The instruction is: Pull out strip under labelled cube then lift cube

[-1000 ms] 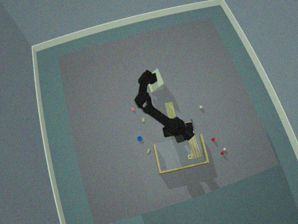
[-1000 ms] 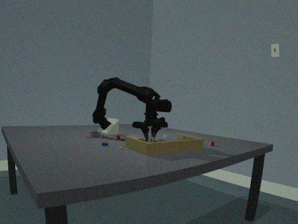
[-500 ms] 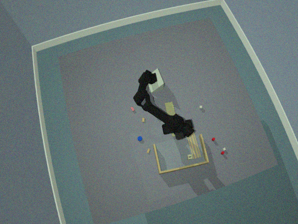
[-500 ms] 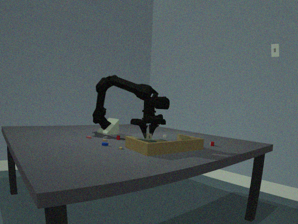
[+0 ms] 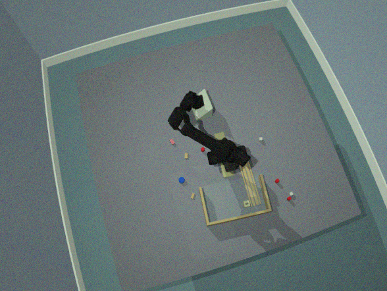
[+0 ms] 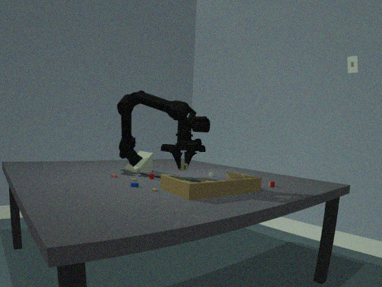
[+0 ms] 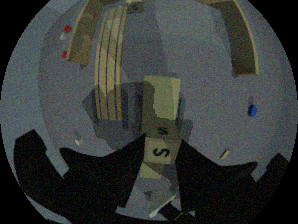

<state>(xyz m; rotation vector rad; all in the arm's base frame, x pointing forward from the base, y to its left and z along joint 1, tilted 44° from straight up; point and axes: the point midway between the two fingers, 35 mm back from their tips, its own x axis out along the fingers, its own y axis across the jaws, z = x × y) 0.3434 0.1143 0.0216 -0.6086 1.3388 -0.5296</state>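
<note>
My black two-fingered gripper (image 5: 232,164) (image 6: 184,167) (image 7: 161,139) grips one pale, S-marked cube (image 6: 184,167) (image 7: 160,151), raised above the table (image 5: 148,230) (image 6: 146,214). Below lies one broad, flat yellowish strip (image 7: 164,97), outside the three-walled wood-grained frame (image 5: 239,218) (image 6: 224,188) (image 7: 246,42). Nearby run narrow parallel wooden slats (image 5: 251,185) (image 7: 111,65); a second marked cube (image 5: 247,203) (image 7: 134,7) sits beside their far end. Around are three red pieces, two white, two tan, one pink and one round blue piece (image 5: 181,180) (image 6: 134,184) (image 7: 252,110).

The setting reads as a plain room, its exact kind unclear: beyond the gripper (image 5: 232,166) (image 6: 184,169) (image 7: 161,139) and bench (image 5: 138,211) (image 6: 130,217) (image 7: 200,100) stand blue-grey walls with pale skirting and a wall switch or socket (image 6: 352,64).
</note>
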